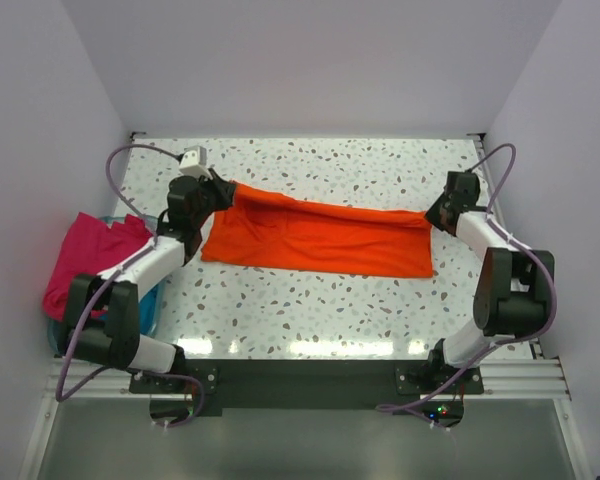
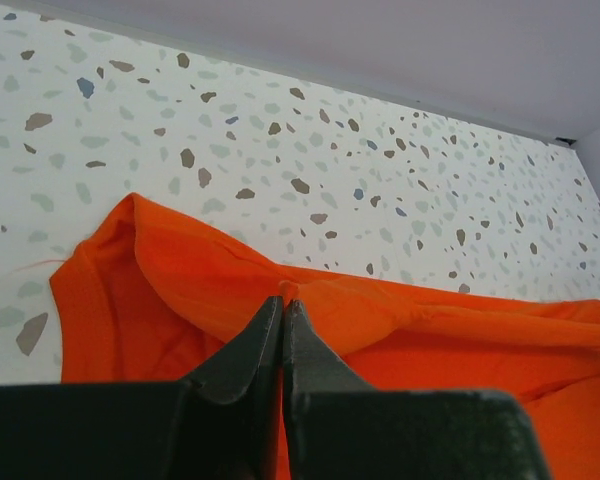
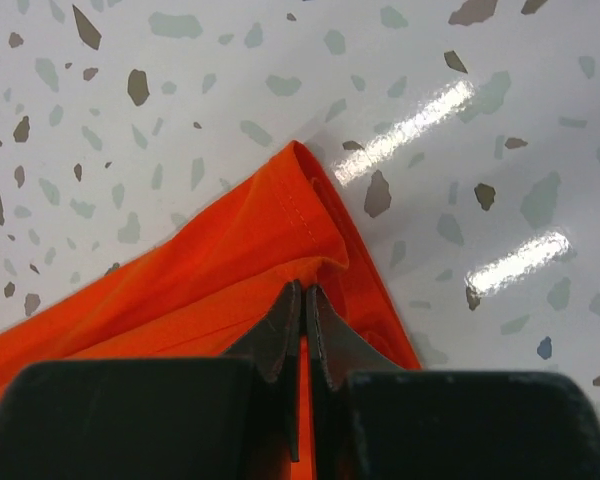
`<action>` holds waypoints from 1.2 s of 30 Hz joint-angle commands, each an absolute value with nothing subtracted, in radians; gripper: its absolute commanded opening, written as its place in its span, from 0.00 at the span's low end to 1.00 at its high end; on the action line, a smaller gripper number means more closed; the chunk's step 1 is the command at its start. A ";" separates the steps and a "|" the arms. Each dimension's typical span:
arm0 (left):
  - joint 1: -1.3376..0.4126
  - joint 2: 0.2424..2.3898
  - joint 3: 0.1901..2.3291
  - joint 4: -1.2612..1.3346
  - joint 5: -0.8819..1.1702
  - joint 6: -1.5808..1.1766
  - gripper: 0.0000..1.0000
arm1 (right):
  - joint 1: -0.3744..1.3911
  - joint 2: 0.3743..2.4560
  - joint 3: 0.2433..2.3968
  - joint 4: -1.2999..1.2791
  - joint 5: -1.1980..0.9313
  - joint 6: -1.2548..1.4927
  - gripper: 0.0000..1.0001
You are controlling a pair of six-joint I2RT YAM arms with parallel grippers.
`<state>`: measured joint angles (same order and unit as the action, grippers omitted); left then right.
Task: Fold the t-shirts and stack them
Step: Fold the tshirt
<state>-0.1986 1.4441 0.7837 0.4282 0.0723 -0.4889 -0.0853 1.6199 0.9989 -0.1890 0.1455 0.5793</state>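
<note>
Now orange t-shirt (image 1: 320,240) stretching across table (image 1: 330,305), left pincer (image 1: 223,190) clamping shut on one end, right pincer (image 1: 432,215) clamping opposite end.

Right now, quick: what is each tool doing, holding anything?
The left tool is shut on the orange t-shirt.
The right tool is shut on the same orange t-shirt.
</note>
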 commanded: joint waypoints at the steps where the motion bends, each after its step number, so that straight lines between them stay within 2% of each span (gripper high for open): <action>1: -0.196 1.352 0.729 0.477 0.023 -0.531 0.00 | -0.087 1.523 0.962 -0.164 0.176 0.607 0.00; 6: -0.196 1.263 0.644 0.445 0.014 -0.584 0.00 | -0.090 1.474 0.896 -0.167 0.141 0.618 0.00; 8: -0.196 1.234 0.582 0.442 0.009 -0.607 0.00 | -0.089 1.459 0.868 -0.153 0.123 0.626 0.08; 9: -0.196 1.223 0.530 0.445 0.002 -0.633 0.09 | -0.092 1.453 0.839 -0.146 0.097 0.630 0.21; 11: -0.196 1.184 0.480 0.451 -0.020 -0.656 0.23 | -0.097 1.428 0.806 -0.132 0.075 0.632 0.34; 12: -0.196 1.168 0.436 0.457 -0.029 -0.672 0.40 | -0.098 1.416 0.799 -0.130 0.068 0.626 0.45; 13: -0.196 1.132 0.417 0.468 -0.031 -0.678 0.45 | -0.098 1.404 0.798 -0.143 0.058 0.621 0.49; 15: -0.196 1.100 0.384 0.469 -0.029 -0.693 0.48 | -0.098 1.369 0.799 -0.152 0.048 0.609 0.53; 20: -0.196 1.071 0.422 0.404 -0.103 -0.721 0.48 | -0.056 1.357 0.869 -0.176 0.009 0.552 0.53; 25: -0.244 1.292 0.649 0.203 -0.158 -0.730 0.39 | 0.081 1.478 0.995 -0.244 0.116 0.489 0.51; 26: -0.253 1.324 0.679 0.165 -0.197 -0.741 0.35 | 0.109 1.498 1.024 -0.248 0.132 0.483 0.51; 28: -0.268 1.392 0.730 0.098 -0.218 -0.788 0.34 | 0.127 1.544 1.046 -0.245 0.136 0.469 0.51; 30: -0.285 1.452 0.758 0.066 -0.239 -0.811 0.35 | 0.153 1.574 1.078 -0.245 0.134 0.453 0.51; 34: -0.305 1.540 0.805 0.074 -0.229 -0.799 0.49 | 0.192 1.653 1.143 -0.256 0.127 0.422 0.51; 36: -0.314 1.580 0.834 0.093 -0.212 -0.782 0.52 | 0.201 1.672 1.154 -0.261 0.139 0.410 0.51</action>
